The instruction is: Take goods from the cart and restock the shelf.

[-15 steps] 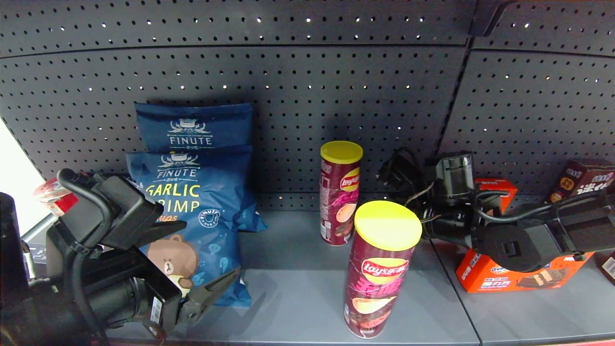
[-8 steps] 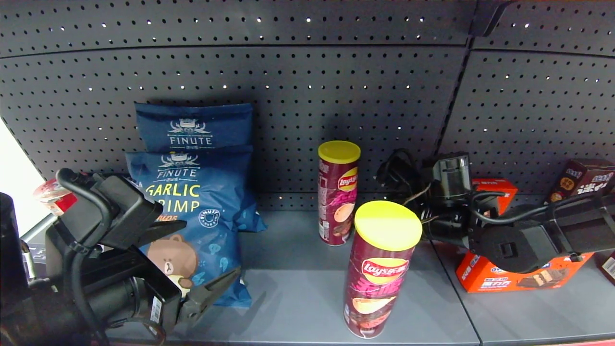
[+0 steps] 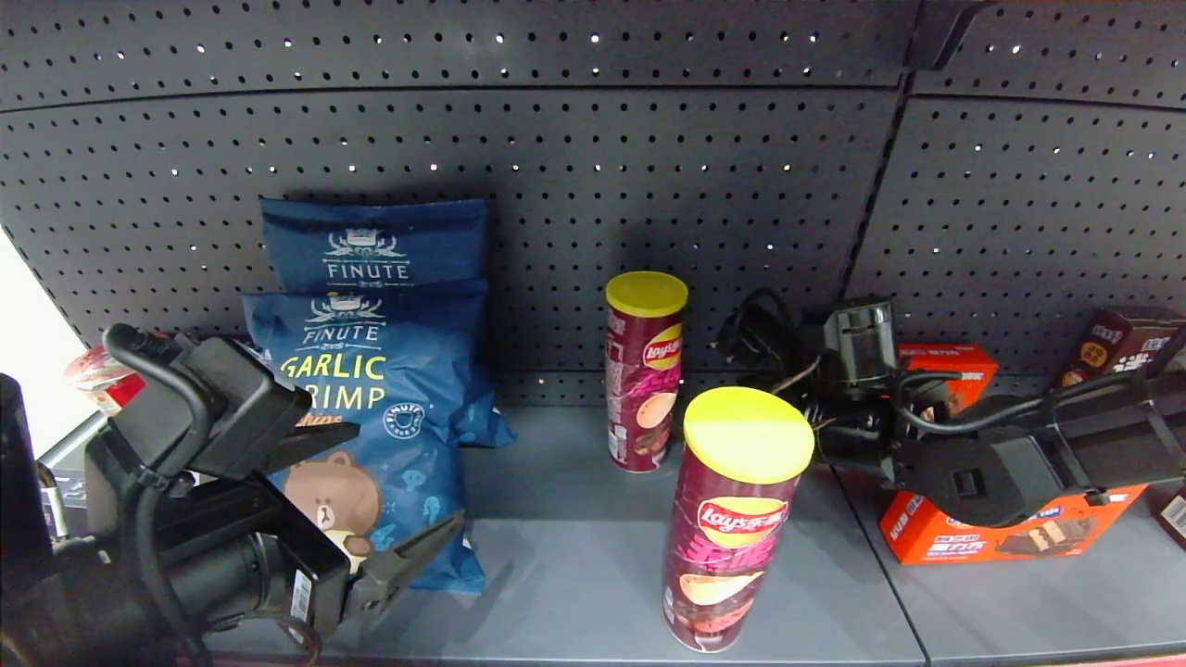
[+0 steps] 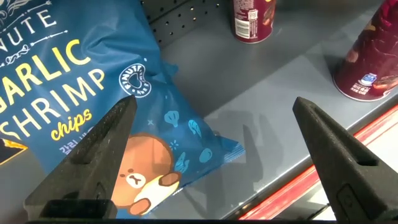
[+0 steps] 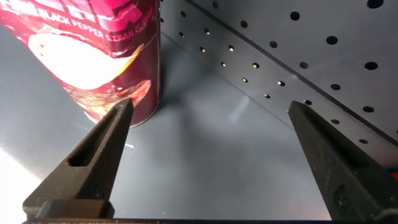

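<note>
Two maroon chip cans with yellow lids stand on the grey shelf (image 3: 574,574). The rear can (image 3: 646,371) is near the pegboard wall, the front can (image 3: 737,519) close to the shelf's edge. My right gripper (image 3: 741,338) is open behind the front can, just right of the rear can (image 5: 93,50), which stands beside one finger (image 5: 93,155), outside the gap. My left gripper (image 3: 408,477) hangs open at the lower left, in front of the blue garlic shrimp chip bags (image 3: 371,371), holding nothing. In the left wrist view the left gripper (image 4: 214,102) frames the bag's corner (image 4: 74,81) and bare shelf (image 4: 273,93).
An orange snack box (image 3: 982,537) lies under my right arm, and a brown box (image 3: 1126,343) stands at the far right. The pegboard wall (image 3: 593,167) closes the back. Free shelf lies between the bags and the cans. A red-trimmed edge (image 4: 298,186) marks the shelf front.
My right arm has shifted a little to the left, and the rear can has slid slightly left with it. The left arm and front can have stayed put.
</note>
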Controlling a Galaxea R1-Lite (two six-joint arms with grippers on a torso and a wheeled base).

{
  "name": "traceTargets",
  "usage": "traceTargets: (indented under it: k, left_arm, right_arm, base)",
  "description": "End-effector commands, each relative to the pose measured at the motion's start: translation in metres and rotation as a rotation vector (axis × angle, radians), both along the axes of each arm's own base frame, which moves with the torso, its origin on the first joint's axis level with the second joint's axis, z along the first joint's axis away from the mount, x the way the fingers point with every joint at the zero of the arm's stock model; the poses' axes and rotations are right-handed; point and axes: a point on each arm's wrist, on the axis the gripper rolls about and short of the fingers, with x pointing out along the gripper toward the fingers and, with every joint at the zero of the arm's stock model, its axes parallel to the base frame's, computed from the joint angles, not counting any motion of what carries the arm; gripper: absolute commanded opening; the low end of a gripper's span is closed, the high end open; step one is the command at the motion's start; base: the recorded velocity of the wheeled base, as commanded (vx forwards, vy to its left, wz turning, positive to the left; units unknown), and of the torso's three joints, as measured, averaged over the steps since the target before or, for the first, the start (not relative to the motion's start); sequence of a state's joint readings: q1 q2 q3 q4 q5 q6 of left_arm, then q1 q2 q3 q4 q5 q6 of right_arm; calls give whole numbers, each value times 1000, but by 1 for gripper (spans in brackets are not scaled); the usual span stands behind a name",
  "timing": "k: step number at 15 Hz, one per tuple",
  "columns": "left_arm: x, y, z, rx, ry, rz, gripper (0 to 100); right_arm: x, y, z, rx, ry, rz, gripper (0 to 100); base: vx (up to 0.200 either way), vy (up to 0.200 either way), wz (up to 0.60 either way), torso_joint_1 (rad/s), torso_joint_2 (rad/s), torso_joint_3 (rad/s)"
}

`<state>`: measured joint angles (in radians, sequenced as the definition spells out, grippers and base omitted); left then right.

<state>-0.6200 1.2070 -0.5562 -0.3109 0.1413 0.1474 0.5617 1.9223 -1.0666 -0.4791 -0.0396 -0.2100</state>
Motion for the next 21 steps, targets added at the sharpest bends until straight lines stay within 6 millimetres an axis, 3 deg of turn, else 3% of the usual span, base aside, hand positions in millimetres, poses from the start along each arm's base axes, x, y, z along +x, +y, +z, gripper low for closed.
traceTargets:
  k: [1,7,10,14,17,21]
  left_arm:
    - [0,0,0,-1,-1,0,100]
    - [0,3,2,-6,-8,12,100]
    - [0,3,1,-1,-9,19,100]
    - [3,10,-1,12,-8,103,100]
    - [2,12,-5,18,3,103,100]
    - [2,11,-6,21,6,99,100]
  right_arm:
    - [-6,-7,9,11,-18,-7,100]
    - [-49,-57,60,84,-130,-75,100]
    - [-102,-88,75,157,-159,-100,100]
    - [-158,-118,62,165,-149,-85,100]
    - [-170,-122,54,163,-131,-57,100]
    - [-177,-108,47,152,-95,67,100]
  base:
    - [0,0,0,0,0,0]
    - [0,0,0,0,0,0]
    - [0,0,0,0,0,0]
    - [0,0,0,0,0,0]
    - [0,0,0,0,0,0]
    - [0,0,0,0,0,0]
